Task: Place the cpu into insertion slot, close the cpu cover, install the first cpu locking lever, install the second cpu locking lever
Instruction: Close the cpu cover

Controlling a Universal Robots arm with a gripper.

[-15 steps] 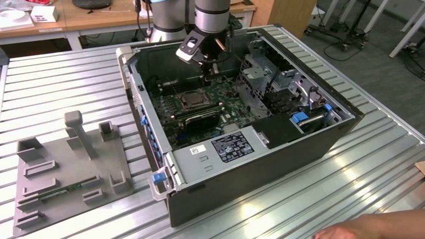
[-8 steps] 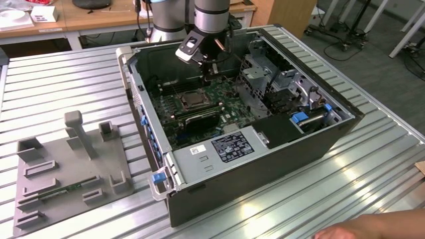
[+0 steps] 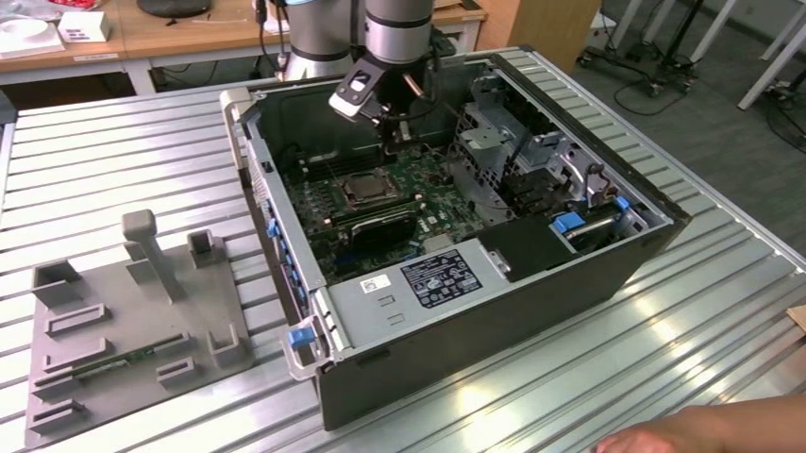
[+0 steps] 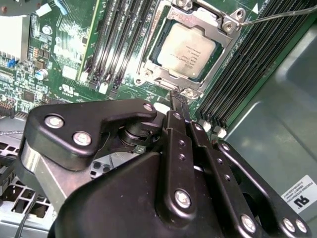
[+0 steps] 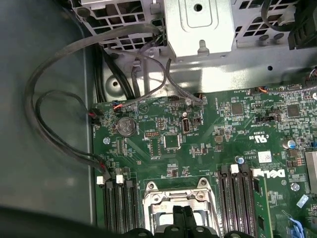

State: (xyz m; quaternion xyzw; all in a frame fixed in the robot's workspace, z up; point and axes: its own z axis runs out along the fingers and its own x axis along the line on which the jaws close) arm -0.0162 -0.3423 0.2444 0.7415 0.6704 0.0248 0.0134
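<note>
The cpu, a small square chip with a silvery top, lies flat in the insertion slot on the green motherboard. The cpu cover, a thin metal frame, lies down around the chip. A thin lever rod runs out from one corner of the socket. My gripper is shut with nothing between its fingers. Its tips sit at the socket's rim, just beside the cover's edge. In the exterior view the gripper hangs inside the open computer case, just behind the socket. In the first wrist view its tips overlap the socket frame.
Long black memory slots flank the socket. Black cables loop along the case wall. A metal drive cage rises at the exterior view's right of the board. A grey fixture plate lies on the table, and a person's hand shows at the front.
</note>
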